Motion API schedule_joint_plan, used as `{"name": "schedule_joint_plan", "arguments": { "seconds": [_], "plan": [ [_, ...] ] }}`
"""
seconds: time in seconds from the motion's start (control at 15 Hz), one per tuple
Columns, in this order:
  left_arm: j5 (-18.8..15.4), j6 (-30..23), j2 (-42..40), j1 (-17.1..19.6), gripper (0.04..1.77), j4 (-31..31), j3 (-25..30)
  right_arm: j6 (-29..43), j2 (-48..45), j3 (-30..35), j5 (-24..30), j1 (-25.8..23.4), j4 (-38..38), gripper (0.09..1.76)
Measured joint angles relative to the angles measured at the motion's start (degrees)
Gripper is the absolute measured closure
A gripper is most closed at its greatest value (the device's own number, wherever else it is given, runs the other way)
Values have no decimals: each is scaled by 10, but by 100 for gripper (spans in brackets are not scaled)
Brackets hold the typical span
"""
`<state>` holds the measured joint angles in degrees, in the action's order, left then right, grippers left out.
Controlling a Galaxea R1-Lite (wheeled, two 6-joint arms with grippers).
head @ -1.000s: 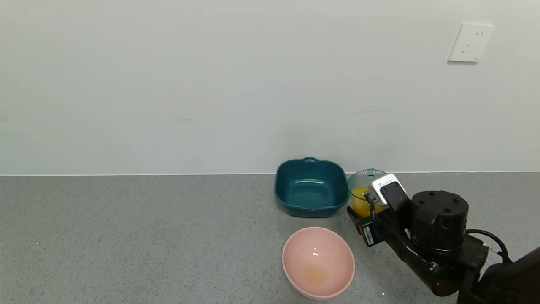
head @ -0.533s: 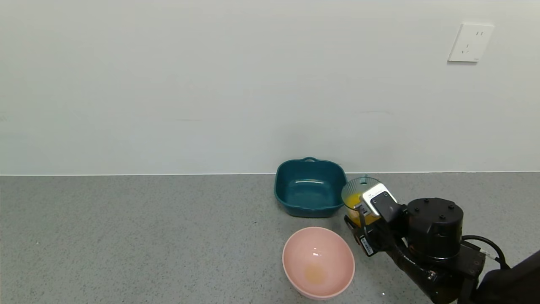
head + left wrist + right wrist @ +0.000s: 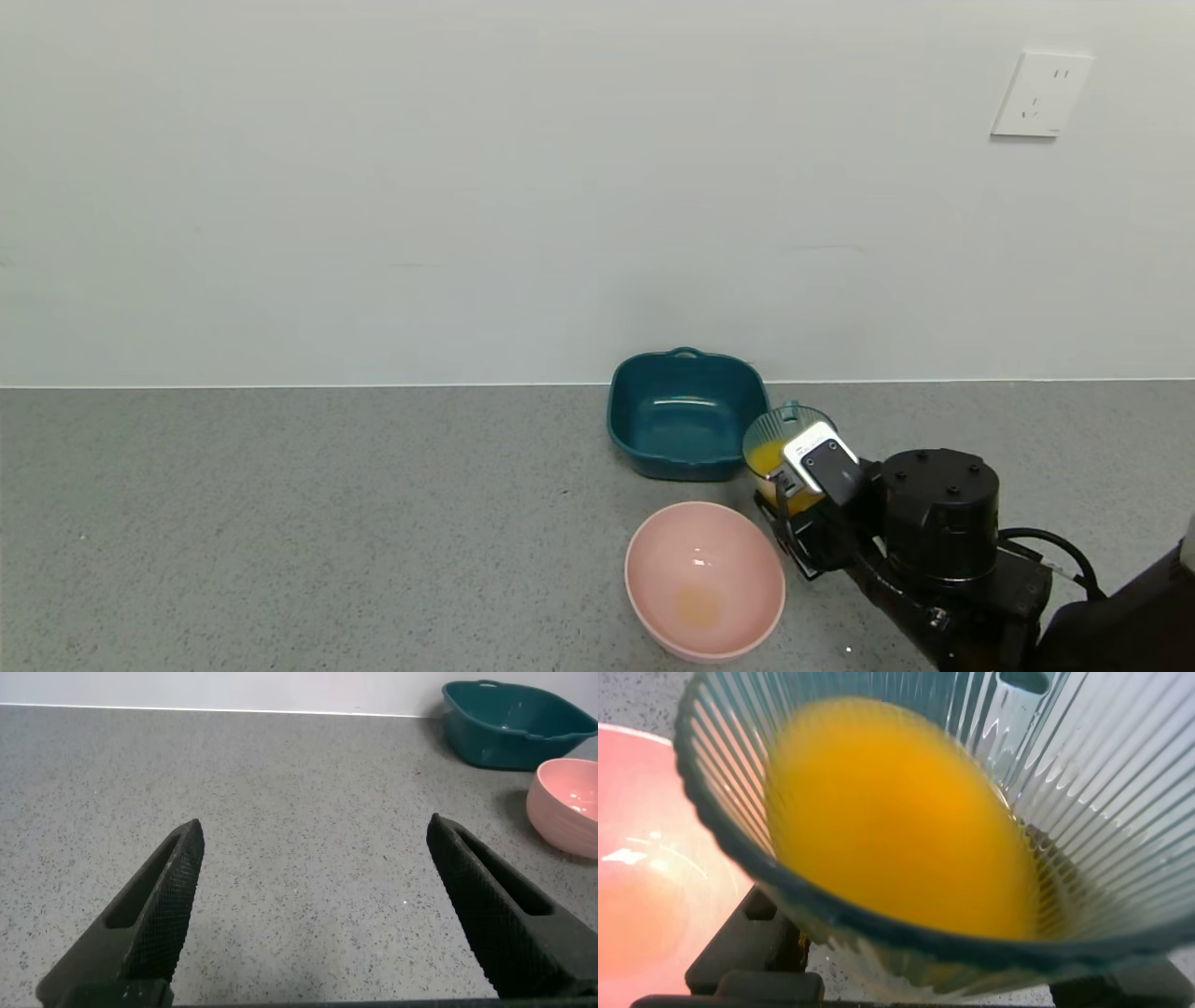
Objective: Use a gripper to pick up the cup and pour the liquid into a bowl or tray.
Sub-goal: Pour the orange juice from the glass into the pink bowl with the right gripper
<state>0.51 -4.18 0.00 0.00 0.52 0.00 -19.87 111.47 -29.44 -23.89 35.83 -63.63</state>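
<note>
The right gripper [image 3: 789, 504] is clamped on the cup [image 3: 782, 453], tilted at 2 o'clock of the pink bowl [image 3: 705, 579]; centre the rim above it first, then tip the liquid [image 3: 896, 821] slowly

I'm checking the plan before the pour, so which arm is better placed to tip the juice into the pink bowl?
The right. The right gripper already holds the cup of orange liquid, tilted beside the pink bowl. The left gripper is open over bare counter, farther from the bowl.
</note>
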Motion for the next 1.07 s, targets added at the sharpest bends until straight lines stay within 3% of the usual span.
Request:
{"name": "schedule_joint_plan", "arguments": {
  "seconds": [1.07],
  "plan": [
    [0, 0, 0, 0, 9, 0, 0, -144, 10, -5, -4, 14, 6, 49]
  ]
}}
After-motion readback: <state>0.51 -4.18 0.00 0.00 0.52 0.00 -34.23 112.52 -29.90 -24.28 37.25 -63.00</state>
